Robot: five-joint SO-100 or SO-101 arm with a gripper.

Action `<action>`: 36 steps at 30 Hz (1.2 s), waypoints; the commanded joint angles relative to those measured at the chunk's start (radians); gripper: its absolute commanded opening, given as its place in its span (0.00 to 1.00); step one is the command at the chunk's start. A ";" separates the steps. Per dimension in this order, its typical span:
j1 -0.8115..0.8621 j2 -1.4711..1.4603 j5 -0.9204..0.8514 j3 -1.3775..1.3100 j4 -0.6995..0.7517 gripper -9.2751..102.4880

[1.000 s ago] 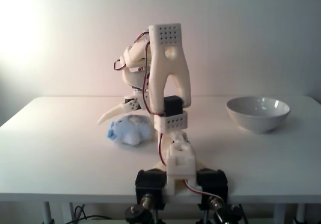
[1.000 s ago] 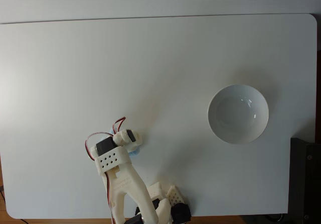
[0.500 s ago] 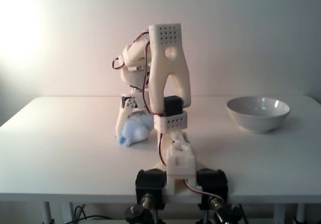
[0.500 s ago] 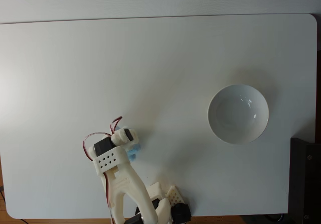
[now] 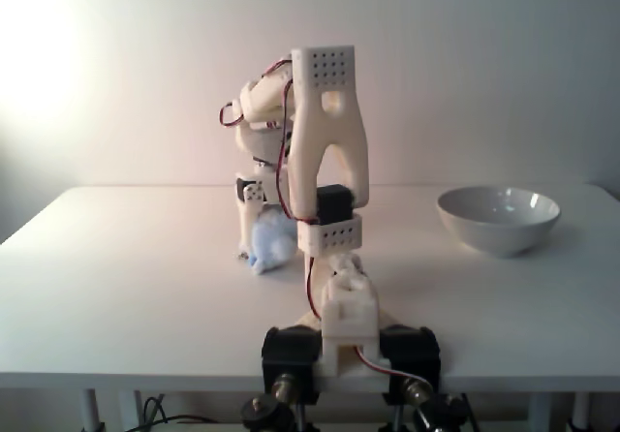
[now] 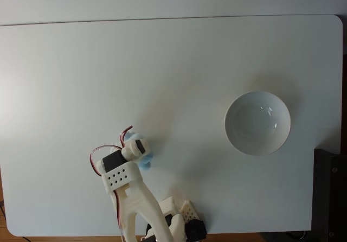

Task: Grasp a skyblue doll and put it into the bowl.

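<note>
While the white two-finger tool (image 5: 254,250) is clenching the fuzzy sky-blue plush doll (image 5: 272,245) just above the white worktop (image 5: 126,267), the glossy off-white ceramic bowl (image 5: 498,219) is sitting well apart at right.

Arm (image 5: 327,141) is cream-white 3D-printed plastic w/ smooth, rounded shells. Upper link has a flat perforated panel, rows of small round holes; a second perforated band sits lower down, well behind the end effector (image 5: 254,243). Black servo blocks at the joints. Red, black & white wires loop out just above the end effector. Base (image 5: 347,340) is white w/ two black clamps at the table (image 5: 116,287) edge.
</note>
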 commanded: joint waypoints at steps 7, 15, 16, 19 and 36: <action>0.009 0.293 0.000 -0.015 0.002 0.08; 0.012 0.543 0.002 -0.015 0.002 0.08; 0.015 0.568 0.002 -0.015 0.002 0.08; 0.054 0.644 0.002 -0.015 0.002 0.08; 0.578 0.712 0.018 -0.101 -0.009 0.08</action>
